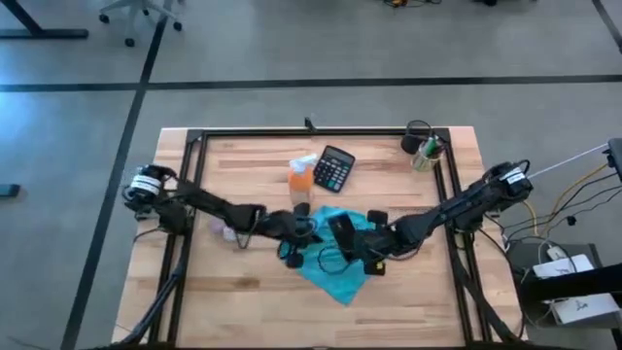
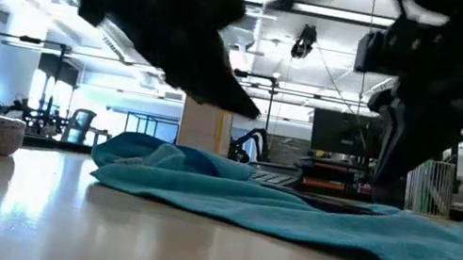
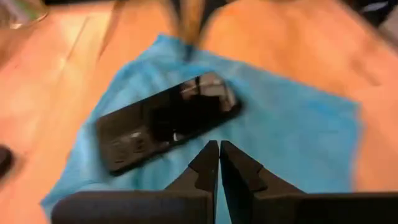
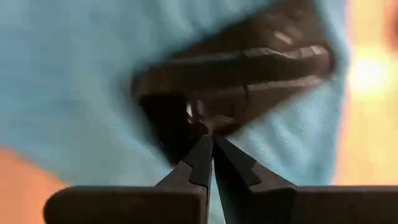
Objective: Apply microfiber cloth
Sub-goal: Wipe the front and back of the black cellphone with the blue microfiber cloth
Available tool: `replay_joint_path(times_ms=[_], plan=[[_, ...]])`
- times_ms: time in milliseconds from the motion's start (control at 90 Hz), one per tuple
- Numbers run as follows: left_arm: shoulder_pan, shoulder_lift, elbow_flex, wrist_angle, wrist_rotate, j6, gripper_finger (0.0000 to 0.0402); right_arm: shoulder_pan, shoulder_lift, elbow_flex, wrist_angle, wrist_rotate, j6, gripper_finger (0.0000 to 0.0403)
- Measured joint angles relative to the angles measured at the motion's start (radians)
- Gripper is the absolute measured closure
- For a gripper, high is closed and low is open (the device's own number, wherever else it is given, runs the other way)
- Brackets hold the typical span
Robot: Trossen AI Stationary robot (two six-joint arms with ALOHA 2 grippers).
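The microfiber cloth [image 1: 335, 262] lies spread near the middle of the table [image 1: 243, 292], a soft turquoise sheet, roughly square, one corner pointing toward 6 o'clock and its edges rumpled into low folds, as the low view shows [image 2: 293, 213]. On it rests a flat black phone [image 3: 165, 121], a glossy rounded rectangle whose screen throws back reflections; it sits in the upper half of the cloth, with fabric showing around it on all sides. The left gripper [image 1: 309, 228] hovers at the cloth's 10 o'clock edge, its 2 dark wedge-shaped fingers [image 3: 205, 165] pressed together with only a hairline gap and nothing between them. The right gripper [image 1: 362, 245] comes in from 3 o'clock over the cloth just beside the phone, its tips likewise closed tip to tip on nothing [image 4: 211, 152]. At 12 o'clock from the cloth stands a black calculator [image 1: 334, 169] with pale keys, tilted, and just at its 9 o'clock an orange bottle [image 1: 300, 177] with a white cap. A wire cup of pens [image 1: 422, 148] sits toward the table's 1 o'clock corner. The table is pale butcher-block wood with visible plank seams, framed by black rails. Beyond it the floor is grey polished concrete crossed by dark lines, and the room behind shows bright ceiling lights and monitors.
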Motion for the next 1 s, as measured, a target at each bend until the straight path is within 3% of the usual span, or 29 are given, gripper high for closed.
replay_joint_path(times_ms=[189, 378, 567, 733, 1000], plan=[[0.050, 0.130, 0.106, 0.001, 0.001, 0.067, 0.0401, 0.128, 0.014, 0.000, 0.211, -0.008, 0.078, 0.0403], [0.068, 0.231, 0.193, 0.002, 0.004, 0.101, 0.0401, 0.190, 0.074, -0.001, 0.299, 0.042, 0.149, 0.0393], [0.077, 0.263, 0.231, -0.074, 0.003, 0.097, 0.0401, 0.191, 0.169, -0.001, 0.318, 0.032, 0.301, 0.0358], [0.081, 0.263, 0.229, -0.077, 0.003, 0.098, 0.0401, 0.194, 0.229, 0.000, 0.400, 0.028, 0.293, 0.0309], [0.082, 0.263, 0.229, -0.081, -0.001, 0.080, 0.0401, 0.195, 0.263, 0.002, 0.375, 0.033, 0.175, 0.0241]])
